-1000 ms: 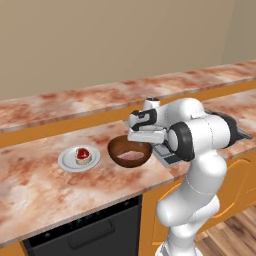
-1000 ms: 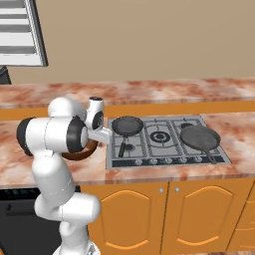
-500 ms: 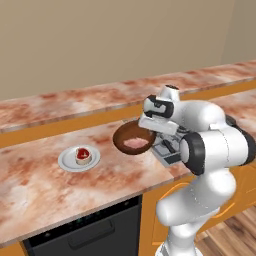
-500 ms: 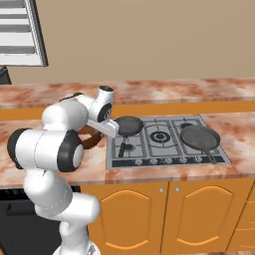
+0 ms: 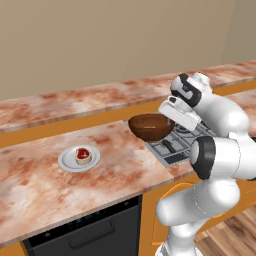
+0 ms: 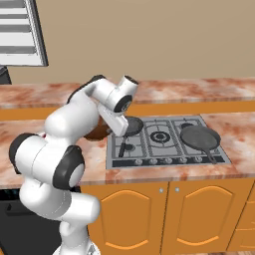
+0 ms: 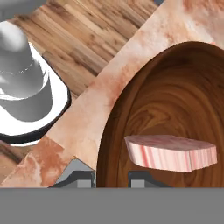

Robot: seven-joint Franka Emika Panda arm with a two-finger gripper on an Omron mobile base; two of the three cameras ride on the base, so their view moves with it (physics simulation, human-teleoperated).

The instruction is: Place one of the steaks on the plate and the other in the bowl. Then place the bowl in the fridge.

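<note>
Fingers (image 7: 111, 177) clamped on rim of dark brown wooden bowl (image 5: 151, 127), held above counter (image 5: 120, 155) edge near stove; pale pink steak (image 7: 170, 152) inside. Red steak (image 5: 83, 155) on white plate (image 5: 67, 161), left.

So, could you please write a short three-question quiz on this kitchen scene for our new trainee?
1. True or false: the red steak lies on the plate.
2. Where is the pale steak? A) on the counter B) in the bowl C) in a frying pan
3. What is the hand shut on?

Key:
1. True.
2. B.
3. The bowl's rim; the bowl is held lifted off the counter, near the stove.
</note>
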